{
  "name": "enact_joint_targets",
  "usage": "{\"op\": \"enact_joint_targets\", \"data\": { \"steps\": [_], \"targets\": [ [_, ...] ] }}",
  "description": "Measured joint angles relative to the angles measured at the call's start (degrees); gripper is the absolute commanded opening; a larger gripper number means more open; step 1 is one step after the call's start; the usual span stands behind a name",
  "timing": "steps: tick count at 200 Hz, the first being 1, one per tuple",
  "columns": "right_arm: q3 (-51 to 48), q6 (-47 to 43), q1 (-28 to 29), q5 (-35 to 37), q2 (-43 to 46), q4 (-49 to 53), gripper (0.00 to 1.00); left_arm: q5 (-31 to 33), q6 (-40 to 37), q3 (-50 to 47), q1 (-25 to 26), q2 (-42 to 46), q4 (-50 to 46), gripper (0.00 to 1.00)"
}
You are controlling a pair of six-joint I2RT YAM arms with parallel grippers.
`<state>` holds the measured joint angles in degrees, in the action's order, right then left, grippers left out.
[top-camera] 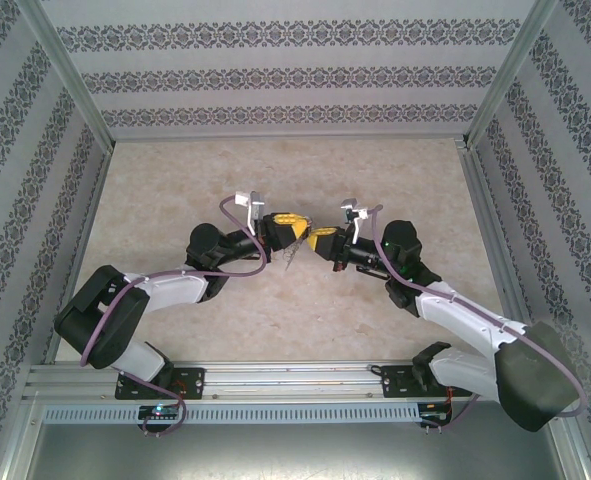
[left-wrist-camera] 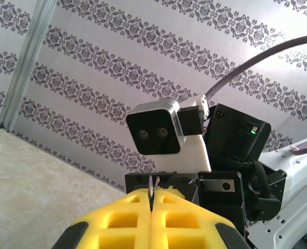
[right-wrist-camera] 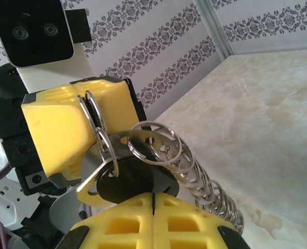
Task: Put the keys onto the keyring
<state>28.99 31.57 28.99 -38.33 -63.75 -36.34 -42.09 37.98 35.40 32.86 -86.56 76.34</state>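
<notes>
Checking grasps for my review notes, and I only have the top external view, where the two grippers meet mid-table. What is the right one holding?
Observer: In the right wrist view, the right gripper is shut on the black head of the key.
Operator: And the left one?
Observer: The left gripper is shut on a thin wire ring of the keyring. In the left wrist view, only thin metal edges stick up between its fingers.
Operator: Is the chain caught in either grip?
Observer: No. The chain trails away from a split ring, past the right fingers, and neither gripper holds it.
</notes>
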Motion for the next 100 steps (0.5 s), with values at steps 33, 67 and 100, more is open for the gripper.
{"op": "enact_joint_targets", "data": {
  "steps": [33,67,100],
  "targets": [
    [-0.46,0.22,-2.86,0.55,3.74,1.25,0.21,0.57,2.1,1.03,0.02,0.0,-0.04,0.0],
    [-0.46,0.33,-5.53,1.86,7.13,2.29,0.25,1.75,4.22,1.55,0.02,-0.02,-1.03,0.0],
    [-0.42,2.27,-6.86,2.47,6.73,1.86,0.27,2.36,6.14,1.6,0.0,-0.66,-1.53,0.0]
  ]
}}
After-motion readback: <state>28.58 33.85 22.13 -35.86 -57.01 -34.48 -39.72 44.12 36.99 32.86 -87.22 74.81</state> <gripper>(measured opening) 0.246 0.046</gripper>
